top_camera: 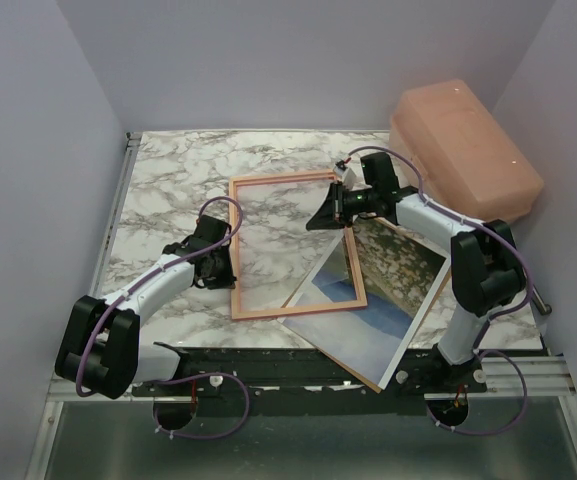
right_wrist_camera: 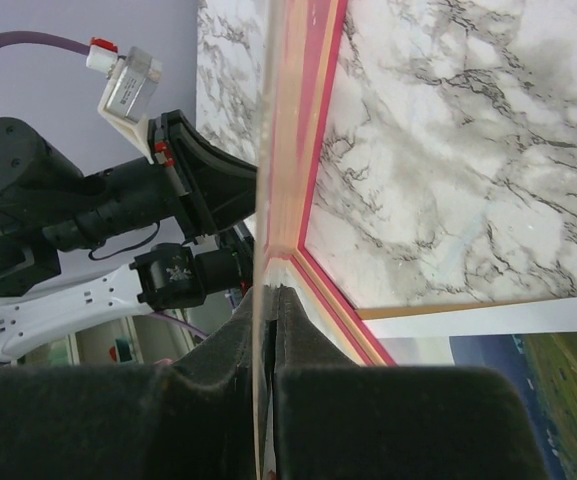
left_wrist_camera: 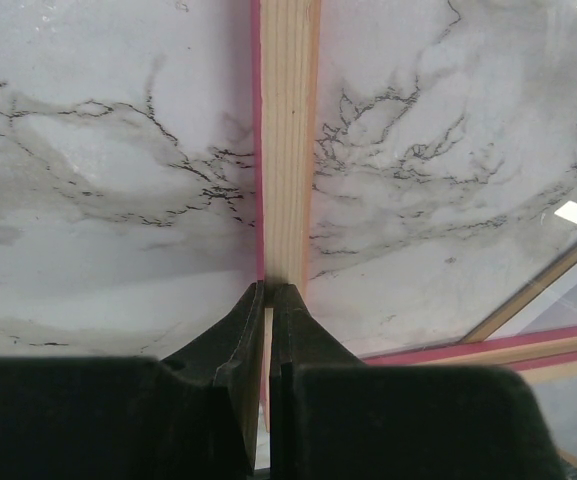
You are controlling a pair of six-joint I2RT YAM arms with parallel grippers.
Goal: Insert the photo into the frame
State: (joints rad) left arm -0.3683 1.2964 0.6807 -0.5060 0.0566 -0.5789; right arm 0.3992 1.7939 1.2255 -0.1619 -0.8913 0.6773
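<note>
Holding now: the left fingers (left_wrist_camera: 280,300) are clenched on the left bar of the frame (top_camera: 280,178), and the right fingers (right_wrist_camera: 286,300) are clenched on the edge of a thin clear sheet, above the frame
Frame spot: it is over the middle of the counter (top_camera: 168,190), tan wood back up, with pink showing along the bar edges
Photo spot: the photo (top_camera: 398,270) lies picture side up at the near right of the counter; its near corner sticks out past the near edge, and its left part is tucked under the frame's near right corner
Step, I think: steadying the frame with the left arm while the right arm handles the clear sheet
Doing it well: the left arm should hold the frame still while the right arm moves the clear sheet gently, so the sheet does not bend or twist
Watch out: the frame crosses over the photo, so a slide could drag or crease the paper
Grip tip: pinch the frame only by its bar, and the clear sheet only by its edge
After that: the photo shows its picture side, so I think it must be turned picture down to sit in the back
Not sure: I cannot tell if the frame rests on the photo or hangs just above it
</note>
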